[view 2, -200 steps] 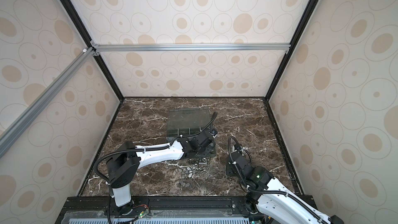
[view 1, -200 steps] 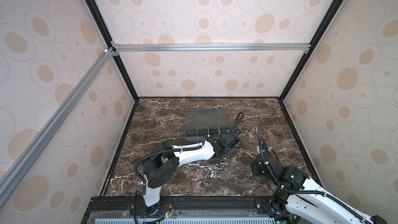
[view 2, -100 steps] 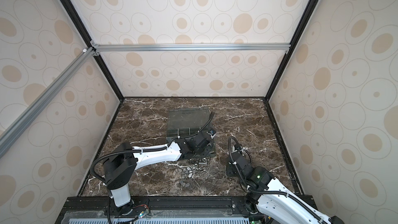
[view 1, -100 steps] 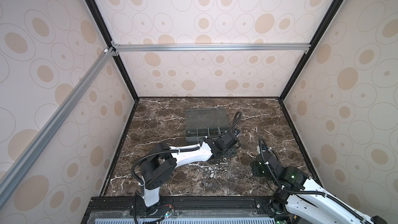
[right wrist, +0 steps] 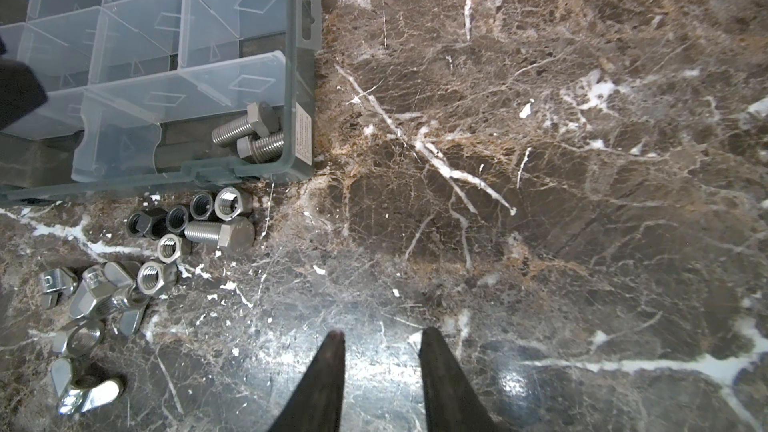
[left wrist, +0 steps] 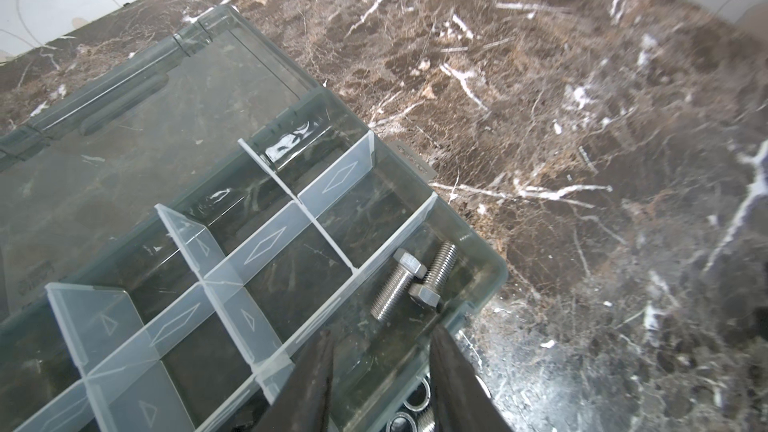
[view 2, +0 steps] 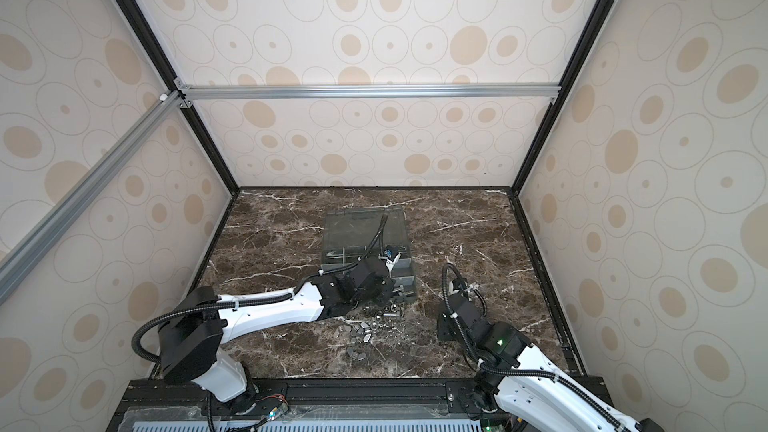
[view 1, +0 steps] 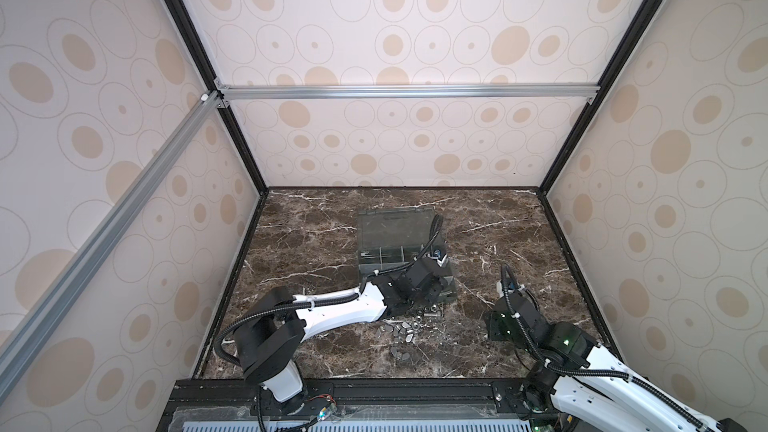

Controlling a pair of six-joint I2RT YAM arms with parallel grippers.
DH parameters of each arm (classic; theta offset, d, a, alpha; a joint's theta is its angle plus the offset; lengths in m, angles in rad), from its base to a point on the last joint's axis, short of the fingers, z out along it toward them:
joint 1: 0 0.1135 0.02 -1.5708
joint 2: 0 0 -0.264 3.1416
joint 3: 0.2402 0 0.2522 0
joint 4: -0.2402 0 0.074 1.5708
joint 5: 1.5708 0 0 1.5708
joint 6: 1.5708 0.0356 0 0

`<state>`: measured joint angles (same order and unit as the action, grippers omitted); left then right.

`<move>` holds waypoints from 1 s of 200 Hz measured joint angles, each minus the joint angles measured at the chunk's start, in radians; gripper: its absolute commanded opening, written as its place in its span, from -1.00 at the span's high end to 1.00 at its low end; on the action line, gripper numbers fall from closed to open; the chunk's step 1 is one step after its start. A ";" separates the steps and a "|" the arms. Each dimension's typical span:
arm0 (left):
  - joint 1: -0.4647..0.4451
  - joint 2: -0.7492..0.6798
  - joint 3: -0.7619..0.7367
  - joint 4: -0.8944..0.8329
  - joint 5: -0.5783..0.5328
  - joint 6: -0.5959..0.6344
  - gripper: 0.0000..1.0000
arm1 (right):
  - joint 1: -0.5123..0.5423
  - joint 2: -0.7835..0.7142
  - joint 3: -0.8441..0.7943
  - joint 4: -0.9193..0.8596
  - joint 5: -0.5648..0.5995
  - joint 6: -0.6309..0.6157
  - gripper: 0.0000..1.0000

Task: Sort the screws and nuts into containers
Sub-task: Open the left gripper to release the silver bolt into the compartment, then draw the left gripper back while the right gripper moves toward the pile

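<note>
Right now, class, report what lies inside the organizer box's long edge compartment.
Two silver hex-head screws, touching. The left pincer covers part of that compartment, hiding anything there.

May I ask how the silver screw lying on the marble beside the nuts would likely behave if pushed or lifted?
The screw lies on its side, shaft round, so a push would probably roll it in an arc about its wider hex head. It looks solid metal: likely rigid, heavy for its size. The nuts close beside it would probably shift too.
</note>
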<state>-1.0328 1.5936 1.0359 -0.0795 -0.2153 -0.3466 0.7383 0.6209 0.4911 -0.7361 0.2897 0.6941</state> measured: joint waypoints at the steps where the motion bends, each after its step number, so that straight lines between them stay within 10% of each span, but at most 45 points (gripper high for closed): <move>1: 0.000 -0.004 -0.004 0.002 0.001 -0.003 0.22 | 0.000 0.000 0.000 0.000 0.000 0.000 0.31; 200: 0.000 -0.505 -0.494 0.153 -0.008 -0.364 0.18 | -0.005 0.358 0.068 0.168 -0.158 -0.078 0.31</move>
<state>-1.0332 1.0885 0.5419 0.0734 -0.2237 -0.7105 0.7334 0.9787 0.5594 -0.5678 0.1318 0.6159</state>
